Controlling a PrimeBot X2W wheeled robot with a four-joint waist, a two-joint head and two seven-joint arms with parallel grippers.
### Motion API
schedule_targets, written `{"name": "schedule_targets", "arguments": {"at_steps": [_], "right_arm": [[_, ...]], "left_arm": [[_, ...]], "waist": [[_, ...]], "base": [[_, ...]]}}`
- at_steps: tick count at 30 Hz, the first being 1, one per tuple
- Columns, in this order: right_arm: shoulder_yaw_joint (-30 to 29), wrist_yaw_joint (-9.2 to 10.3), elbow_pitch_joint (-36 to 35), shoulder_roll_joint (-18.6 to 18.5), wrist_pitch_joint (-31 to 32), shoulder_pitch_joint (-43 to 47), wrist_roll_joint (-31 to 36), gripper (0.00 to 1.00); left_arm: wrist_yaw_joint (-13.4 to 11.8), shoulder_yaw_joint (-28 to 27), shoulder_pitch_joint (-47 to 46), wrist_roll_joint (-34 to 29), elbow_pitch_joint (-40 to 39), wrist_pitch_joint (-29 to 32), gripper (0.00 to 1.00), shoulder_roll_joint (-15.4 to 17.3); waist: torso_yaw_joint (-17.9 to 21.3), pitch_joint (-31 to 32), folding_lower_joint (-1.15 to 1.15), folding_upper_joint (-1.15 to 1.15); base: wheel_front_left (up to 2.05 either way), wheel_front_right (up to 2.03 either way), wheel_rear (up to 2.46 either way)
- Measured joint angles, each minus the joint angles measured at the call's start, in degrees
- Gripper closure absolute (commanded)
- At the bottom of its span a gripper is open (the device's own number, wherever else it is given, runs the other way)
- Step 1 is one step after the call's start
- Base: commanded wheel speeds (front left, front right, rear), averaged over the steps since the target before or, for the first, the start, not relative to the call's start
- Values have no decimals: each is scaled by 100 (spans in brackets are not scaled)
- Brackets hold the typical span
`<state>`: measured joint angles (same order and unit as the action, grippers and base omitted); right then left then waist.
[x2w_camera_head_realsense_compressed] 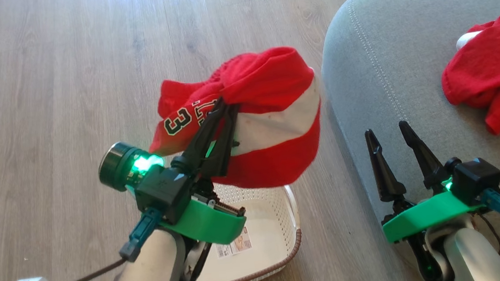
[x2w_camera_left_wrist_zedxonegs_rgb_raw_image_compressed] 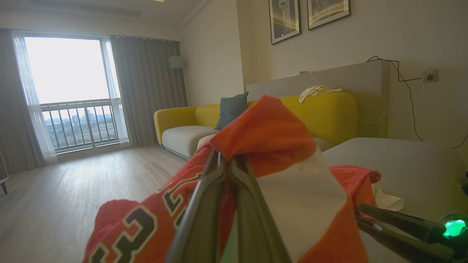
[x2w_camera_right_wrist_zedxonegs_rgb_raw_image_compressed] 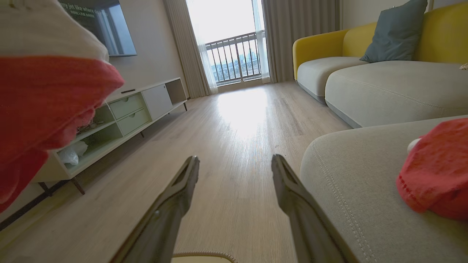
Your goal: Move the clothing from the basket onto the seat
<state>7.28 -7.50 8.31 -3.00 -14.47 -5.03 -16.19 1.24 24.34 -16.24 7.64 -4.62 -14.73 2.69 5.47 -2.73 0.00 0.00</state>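
Clothing, held: red white-striped numbered garment point(x2w_camera_head_realsense_compressed: 272, 129) hung above cream perforated plastic basket point(x2w_camera_head_realsense_compressed: 284, 210), clamped in left tool point(x2w_camera_head_realsense_compressed: 227, 103).
Clothing, delivered: another red garment point(x2w_camera_head_realsense_compressed: 491, 71) lay on grey fabric seat point(x2w_camera_head_realsense_compressed: 384, 54).
Right tool point(x2w_camera_head_realsense_compressed: 385, 127): spread wide, empty.
Remaining: apparently one drop onto seat.
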Motion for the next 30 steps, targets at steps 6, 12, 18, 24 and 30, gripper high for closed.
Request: {"name": "schedule_targets", "arguments": {"at_steps": [6, 12, 18, 24, 30], "right_arm": [[9, 0, 0, 0, 0, 1, 0, 0], [25, 0, -5, 0, 0, 2, 1, 0], [148, 0, -198, -2, 0, 2, 1, 0], [876, 0, -541, -423, 1, -4, -77, 0], [1602, 0, -1015, -959, 0, -20, -268, 0]], "left_arm": [[-43, 0, 0, 1, 42, 0, 100, 1], [-49, -4, 0, 1, 105, 0, 100, 1], [-48, -58, 0, -8, 153, 0, 100, 1], [-27, -246, -8, -104, 205, 0, 100, 2], [19, -394, -12, -120, 243, 0, 100, 0]], "waist": [[14, 47, 0, 0], [12, 52, 0, 0], [54, 26, 0, 0], [145, -55, 0, 0], [190, -121, 0, 0]], "base": [[0, 0, 0], [0, 0, 0], [0, 0, 0], [0, 0, 0], [0, 0, 0]]}}
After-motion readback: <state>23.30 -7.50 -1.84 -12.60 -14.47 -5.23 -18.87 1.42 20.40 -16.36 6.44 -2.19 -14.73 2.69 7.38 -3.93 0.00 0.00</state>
